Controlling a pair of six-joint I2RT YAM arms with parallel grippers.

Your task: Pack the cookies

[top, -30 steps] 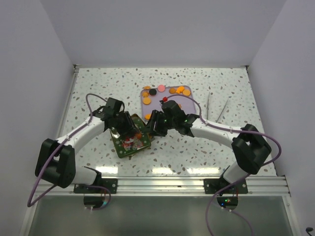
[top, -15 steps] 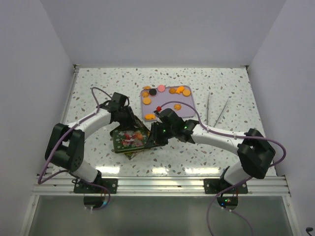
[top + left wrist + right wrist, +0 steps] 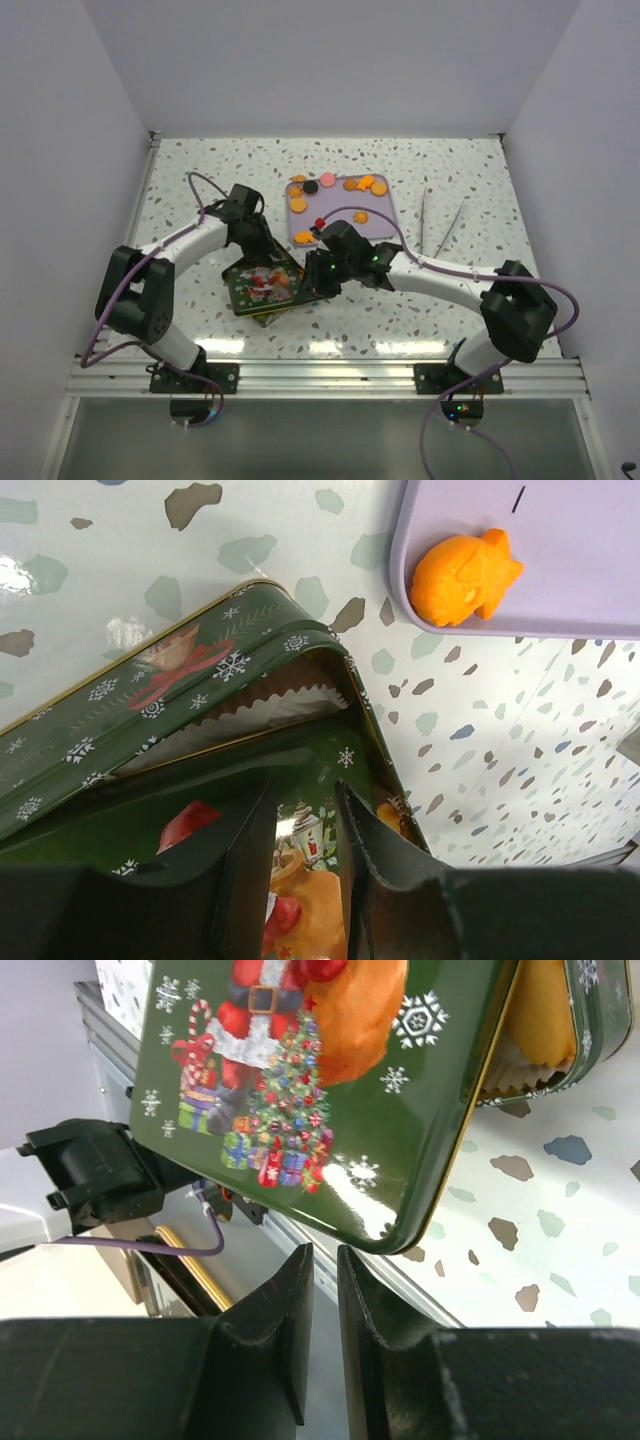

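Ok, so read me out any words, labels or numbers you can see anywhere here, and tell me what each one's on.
No readable text anywhere.
On the green tin lid: pictures only (Santa, a Christmas tree, snowflakes), no words.
On the purple tray: one short dark stroke, not a legible character.
On the orange cookie: no writing.

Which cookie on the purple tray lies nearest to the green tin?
The orange cookie at the tray's near-left corner; the others lie farther back.

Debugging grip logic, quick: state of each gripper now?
Left gripper: jaws narrowly apart at the tin lid; grip cannot be told.
Right gripper: closed, empty.
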